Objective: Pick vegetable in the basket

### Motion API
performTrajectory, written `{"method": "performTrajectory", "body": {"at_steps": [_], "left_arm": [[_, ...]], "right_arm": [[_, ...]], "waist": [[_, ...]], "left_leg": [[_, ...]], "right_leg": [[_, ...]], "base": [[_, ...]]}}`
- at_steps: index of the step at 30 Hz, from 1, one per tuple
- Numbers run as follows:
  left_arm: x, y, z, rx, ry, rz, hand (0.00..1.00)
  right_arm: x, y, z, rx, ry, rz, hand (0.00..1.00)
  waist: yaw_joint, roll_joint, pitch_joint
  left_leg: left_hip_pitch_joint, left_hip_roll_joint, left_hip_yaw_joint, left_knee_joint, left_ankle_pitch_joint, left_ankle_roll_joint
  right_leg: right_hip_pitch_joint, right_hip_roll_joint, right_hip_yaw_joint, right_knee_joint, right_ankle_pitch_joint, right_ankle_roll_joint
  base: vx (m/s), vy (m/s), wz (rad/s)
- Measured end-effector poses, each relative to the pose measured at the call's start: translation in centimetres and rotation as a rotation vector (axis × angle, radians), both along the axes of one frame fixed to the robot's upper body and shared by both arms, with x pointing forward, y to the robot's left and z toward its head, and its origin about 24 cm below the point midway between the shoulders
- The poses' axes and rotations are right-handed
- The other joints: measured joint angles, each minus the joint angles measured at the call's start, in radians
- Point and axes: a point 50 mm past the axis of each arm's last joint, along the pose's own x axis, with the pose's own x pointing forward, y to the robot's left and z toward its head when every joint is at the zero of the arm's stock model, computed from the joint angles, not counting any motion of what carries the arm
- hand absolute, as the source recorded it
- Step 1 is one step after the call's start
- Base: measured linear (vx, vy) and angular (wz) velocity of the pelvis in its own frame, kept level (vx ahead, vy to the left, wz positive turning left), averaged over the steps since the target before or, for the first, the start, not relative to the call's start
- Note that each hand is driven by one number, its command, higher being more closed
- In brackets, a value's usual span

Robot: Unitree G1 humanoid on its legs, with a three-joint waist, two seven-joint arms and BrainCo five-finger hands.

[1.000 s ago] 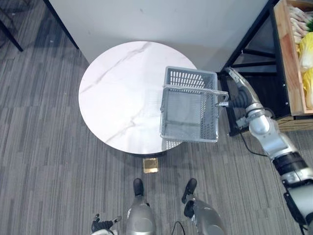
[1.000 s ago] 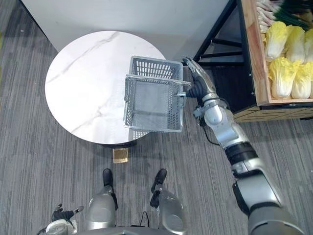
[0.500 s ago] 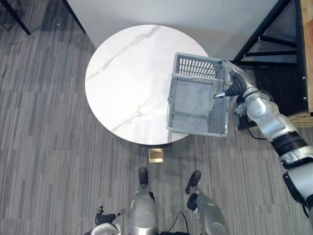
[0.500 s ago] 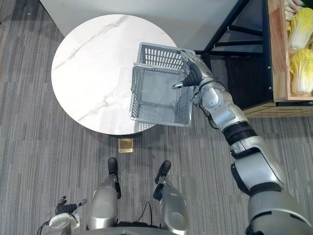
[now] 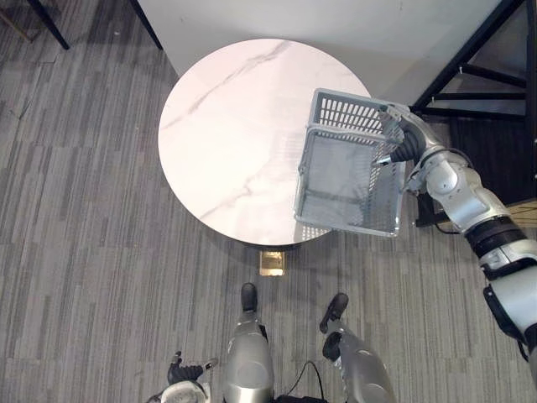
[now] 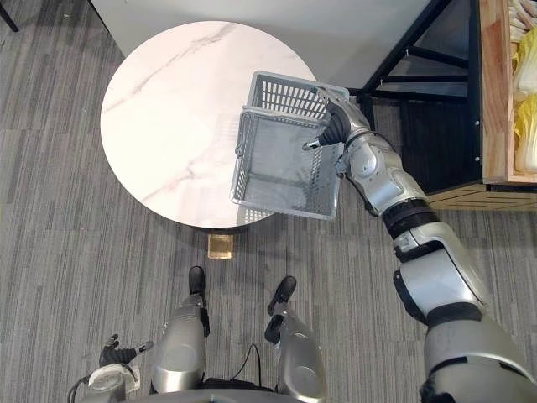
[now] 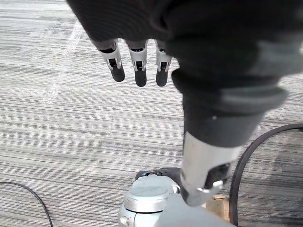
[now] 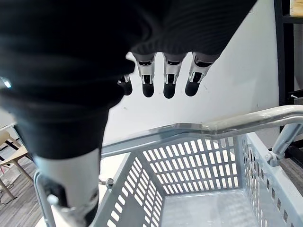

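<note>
- Right hand point(image 5: 401, 139): reaches over the right-hand rim of the basket point(image 5: 344, 109). Its fingers point(image 8: 170, 81) are straight and spread in a row, not curled round anything.
- Handle point(image 8: 213, 126): the basket's grey bar runs just below those fingers, in the gap between them and the thumb. Whether the hand touches the bar cannot be told.
- Basket: grey plastic with slotted walls, directly under and to the left of the right hand. It sits at the right edge of the round white marble table point(image 5: 226, 126), its near corner jutting out past the table's edge over the floor point(image 5: 84, 252).
- Vegetables point(image 6: 527, 138): pale yellow-green heads lying in a wooden crate point(image 6: 495, 92) on the black shelf point(image 6: 403, 59), well apart from the right hand on its outer side, away from the basket.
- Left hand point(image 5: 183, 371): hangs low by the robot's side, well apart from the table. Its fingers point(image 7: 137, 71) are straight and relaxed above the grey striped floor, holding nothing.
</note>
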Motion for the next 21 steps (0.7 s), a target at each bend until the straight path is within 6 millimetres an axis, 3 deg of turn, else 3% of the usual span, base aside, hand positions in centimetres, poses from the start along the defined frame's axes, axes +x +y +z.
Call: {"method": "performTrajectory", "body": {"at_steps": [9,16,17,21], "left_arm": [[0.3,-0.4,-0.1,-0.023,-0.005,0.004,0.0],[1.2,-1.1,0.0,-0.039,-0.024,-0.015,0.0],[1.2,-1.3,0.0,-0.04,-0.022,-0.023,0.0],[1.2,-1.8,-0.2,-0.05,-0.019,-0.03,0.0]], "right_arm": [[0.5,-0.3,-0.7,0.0,0.043,-0.052,0.0],[0.8,-0.6,-0.1,-0.009,0.038,-0.072,0.0],[0.8,-0.5,-0.1,-0.009,0.038,-0.07,1.0],[0.9,-0.4,0.3,-0.007,0.024,-0.072,1.0]], "waist": [[0.01,0.01,0.008],[0.024,0.026,0.018],[0.024,0.027,0.018],[0.024,0.028,0.019]], "left_leg": [[-0.034,0.001,-0.003,0.008,0.001,0.001],[-0.042,0.002,-0.005,0.018,0.0,0.001],[-0.045,0.003,-0.006,0.021,-0.002,0.002],[-0.062,0.0,-0.008,0.025,-0.001,0.004]], "right_leg": [[-0.03,0.0,-0.002,0.003,0.0,0.0],[-0.036,-0.001,-0.002,0.007,0.0,0.0],[-0.037,-0.001,-0.002,0.008,0.0,0.0],[-0.057,-0.006,-0.001,0.02,-0.001,0.0]], "base": [[0.0,0.003,0.0],[0.02,0.006,0.0],[0.0,0.0,0.0],[0.0,0.0,0.0]]}}
